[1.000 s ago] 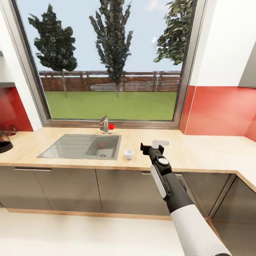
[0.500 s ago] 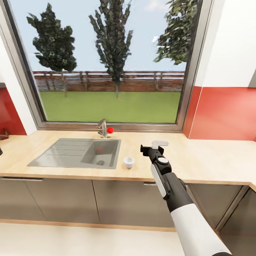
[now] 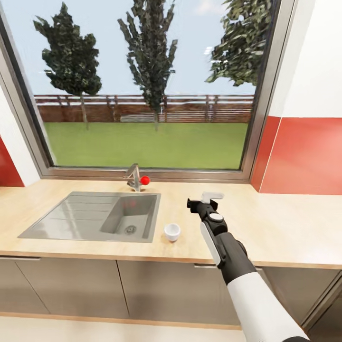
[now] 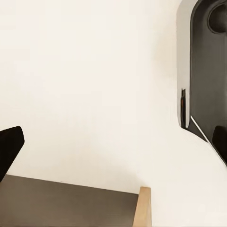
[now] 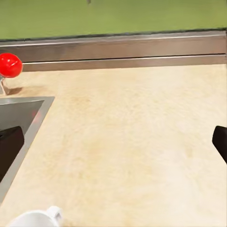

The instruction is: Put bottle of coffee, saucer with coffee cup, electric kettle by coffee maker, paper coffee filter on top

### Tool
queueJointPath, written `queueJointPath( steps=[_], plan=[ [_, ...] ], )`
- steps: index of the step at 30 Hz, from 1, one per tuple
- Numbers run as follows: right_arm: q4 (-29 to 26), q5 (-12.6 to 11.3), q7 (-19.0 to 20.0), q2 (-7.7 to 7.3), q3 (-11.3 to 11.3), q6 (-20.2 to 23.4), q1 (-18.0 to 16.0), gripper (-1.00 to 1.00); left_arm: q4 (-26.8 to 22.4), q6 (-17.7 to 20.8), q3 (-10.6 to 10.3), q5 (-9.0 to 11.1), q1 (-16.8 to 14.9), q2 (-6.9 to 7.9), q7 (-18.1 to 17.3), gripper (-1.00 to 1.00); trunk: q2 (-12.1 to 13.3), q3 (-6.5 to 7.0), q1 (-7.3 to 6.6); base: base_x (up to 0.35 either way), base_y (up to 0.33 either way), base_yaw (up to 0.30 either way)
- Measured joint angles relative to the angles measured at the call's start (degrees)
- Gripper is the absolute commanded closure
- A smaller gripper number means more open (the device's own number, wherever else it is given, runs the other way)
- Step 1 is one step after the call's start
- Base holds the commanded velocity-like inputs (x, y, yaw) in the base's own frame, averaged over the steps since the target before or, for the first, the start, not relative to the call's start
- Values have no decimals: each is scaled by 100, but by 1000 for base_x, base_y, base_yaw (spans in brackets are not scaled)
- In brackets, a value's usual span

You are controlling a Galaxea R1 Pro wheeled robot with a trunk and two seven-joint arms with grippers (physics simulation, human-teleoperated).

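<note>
Right gripper (image 3: 199, 203) at end of black-and-white arm hovers over long light wood-grain kitchen countertop (image 3: 285, 228), fingers spread wide, nothing between them. Small white rounded coffee cup (image 3: 172, 232) stands on countertop, near gripper, on its sink side and closer to robot, just beside steel sink (image 3: 95, 221). Red-knobbed faucet (image 3: 137, 178) beyond sink, under window. Left gripper (image 4: 113, 142): dark fingertips at frame edges, apparently open, empty, over pale floor.

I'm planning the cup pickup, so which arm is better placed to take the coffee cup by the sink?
Right, probably. The right tool hangs open above the kitchen countertop, close to the coffee cup beside the sink. The left tool faces floor and cabinet instead.
</note>
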Motion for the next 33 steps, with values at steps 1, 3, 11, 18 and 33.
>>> queueJointPath(
  steps=[1, 3, 11, 18, 33],
  plan=[
    [49, 1, 0, 0, 2, 2, 0, -100, 1, 4, -1, 2, 1, 0, 0, -100, 0, 0, 0, 283, 0, 0],
    [275, 1, 0, 0, 8, 15, 0, -100, 4, 19, -1, 2, 9, 4, 1, -100, 0, 0, 1, 241, 0, 0],
    [693, 2, 1, 0, 16, 397, 0, -100, 5, 45, -1, 0, 0, 9, -3, -100, 1, 0, 3, 72, 0, 0],
    [724, 3, 1, 0, 21, 1146, 0, -100, 8, 57, -4, -14, 6, 9, -14, -100, 0, 0, 3, 4, 0, 0],
    [732, -4, 2, 0, 28, 1634, 0, -100, 6, 62, -5, -18, 7, 9, -16, -100, 0, 1, 3, 0, 5, 0]
  ],
)
